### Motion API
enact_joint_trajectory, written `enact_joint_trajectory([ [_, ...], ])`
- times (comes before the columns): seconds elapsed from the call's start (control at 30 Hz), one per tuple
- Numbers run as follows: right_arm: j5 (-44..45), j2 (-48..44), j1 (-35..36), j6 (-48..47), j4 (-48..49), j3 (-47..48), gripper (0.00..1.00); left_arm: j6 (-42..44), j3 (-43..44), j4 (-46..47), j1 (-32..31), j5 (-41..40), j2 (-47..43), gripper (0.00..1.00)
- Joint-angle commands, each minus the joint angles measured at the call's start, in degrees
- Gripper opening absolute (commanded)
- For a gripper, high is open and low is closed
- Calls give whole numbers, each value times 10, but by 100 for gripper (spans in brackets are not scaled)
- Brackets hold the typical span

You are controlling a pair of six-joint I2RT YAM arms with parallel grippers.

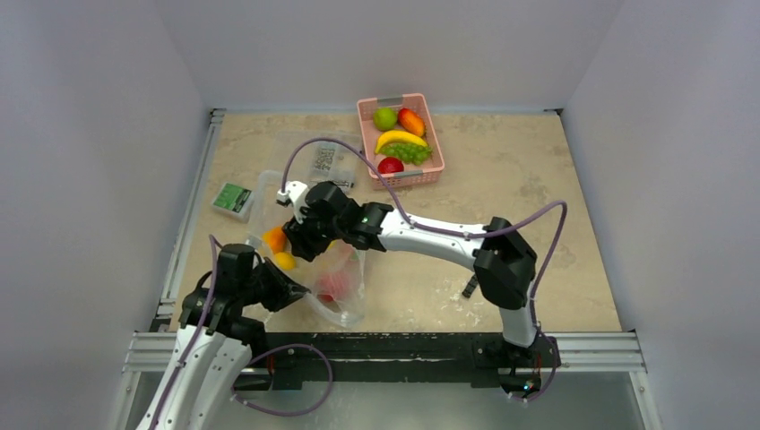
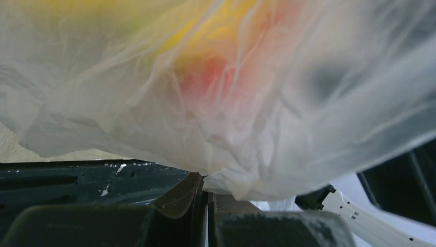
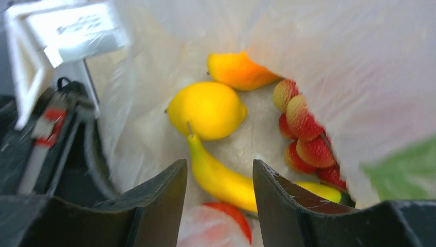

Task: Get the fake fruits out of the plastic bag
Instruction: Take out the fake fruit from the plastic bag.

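Left jaws pinch the crinkly plastic bag (image 2: 154, 128); right jaws half-open over glossy fruits (image 3: 208, 110).

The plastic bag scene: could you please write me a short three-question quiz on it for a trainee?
1. True or false: the left end effector is shut on the plastic bag.
2. In the right wrist view, which fruit shows in the gap of the right end effector? A) a lemon B) a small banana C) a strawberry
3. What colour is the basket that holds the grapes?

Key: 1 true; 2 B; 3 pink.
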Motion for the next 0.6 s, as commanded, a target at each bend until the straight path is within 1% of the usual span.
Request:
enact_joint_trajectory([
  [0.0,36,44,-2,9,-57,100,50,4,21,-27,-2,-4,-19,0],
  [0.07,50,69,-2,4,-91,128,50,6,23,-34,-2,-7,-24,0],
  [0.23,74,108,-1,-29,-149,159,52,6,18,-37,-2,-7,-31,0],
  [0.3,62,115,-1,-50,-153,157,53,5,17,-35,-2,-3,-31,0],
  [0.43,35,122,3,-87,-152,139,60,5,20,-31,-2,-2,-30,0],
  [0.57,13,134,13,-141,-138,127,65,5,15,-26,-2,-1,-28,0],
])
